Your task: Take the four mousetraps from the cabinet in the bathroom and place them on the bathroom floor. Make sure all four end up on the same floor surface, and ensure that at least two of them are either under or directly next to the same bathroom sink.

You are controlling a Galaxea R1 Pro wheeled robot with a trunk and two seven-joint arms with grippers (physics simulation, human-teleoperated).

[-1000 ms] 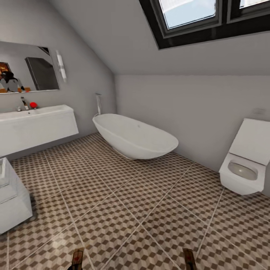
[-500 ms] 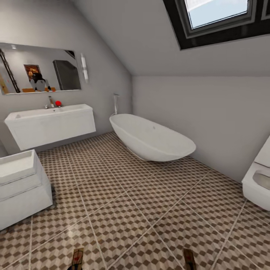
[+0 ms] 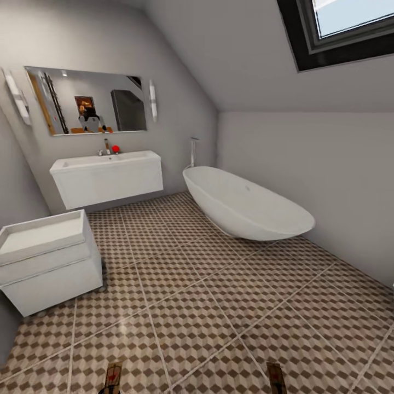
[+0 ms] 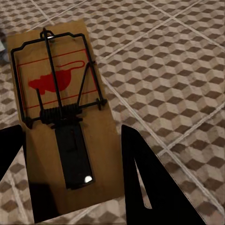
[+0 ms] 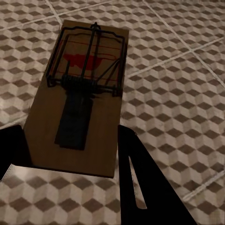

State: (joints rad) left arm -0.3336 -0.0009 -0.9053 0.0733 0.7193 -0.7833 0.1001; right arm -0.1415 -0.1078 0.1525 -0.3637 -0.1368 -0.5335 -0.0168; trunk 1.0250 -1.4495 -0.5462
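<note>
We carry a mousetrap in each hand. In the left wrist view one mousetrap (image 4: 61, 122) lies flat between the dark fingers of our left hand (image 4: 70, 159), which close on its near end, its long axis running straight out along the fingers. The other mousetrap (image 5: 79, 98) sits the same way in our right hand (image 5: 70, 154). Both hang above the bathroom floor (image 3: 219, 306), and their tips peek in at the foot of the head view. The sink (image 3: 106, 164) stands on its white vanity under the mirror (image 3: 87, 101), well ahead and to our left — our left hand is the nearer one. The bathtub (image 3: 246, 205) lies to the sink's right, and a second white unit (image 3: 49, 262) sits nearer on our left. We judge the next move to be a drive toward the sink, then lowering the traps beside it.
</note>
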